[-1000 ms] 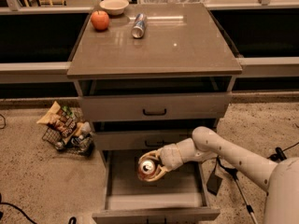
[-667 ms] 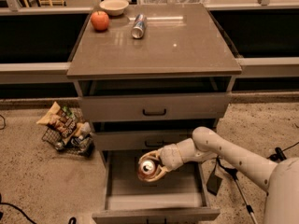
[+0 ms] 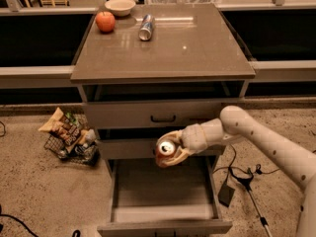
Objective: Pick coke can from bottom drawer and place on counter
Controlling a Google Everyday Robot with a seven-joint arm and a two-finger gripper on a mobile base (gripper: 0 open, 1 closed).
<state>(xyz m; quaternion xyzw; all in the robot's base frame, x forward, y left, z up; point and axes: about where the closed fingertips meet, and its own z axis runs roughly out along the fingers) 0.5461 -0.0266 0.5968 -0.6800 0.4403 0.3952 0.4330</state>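
Observation:
The coke can [image 3: 165, 151] is a red can with its silver top facing the camera. My gripper [image 3: 170, 151] is shut on it and holds it in the air above the open bottom drawer [image 3: 165, 191], in front of the middle drawer's front. The white arm comes in from the right. The inside of the bottom drawer shows nothing in it. The counter [image 3: 197, 48] is the grey-brown top of the cabinet, well above and behind the can.
On the counter's back left stand a red apple [image 3: 105, 21], a white bowl [image 3: 120, 6] and a silver-blue can [image 3: 146, 27] lying on its side. A wire basket of snack bags [image 3: 69, 136] sits on the floor to the left. Cables [image 3: 244, 177] lie on the floor to the right.
The gripper has lifted the coke can up and a little to the right, from inside the bottom drawer to the height of the middle drawer's front.

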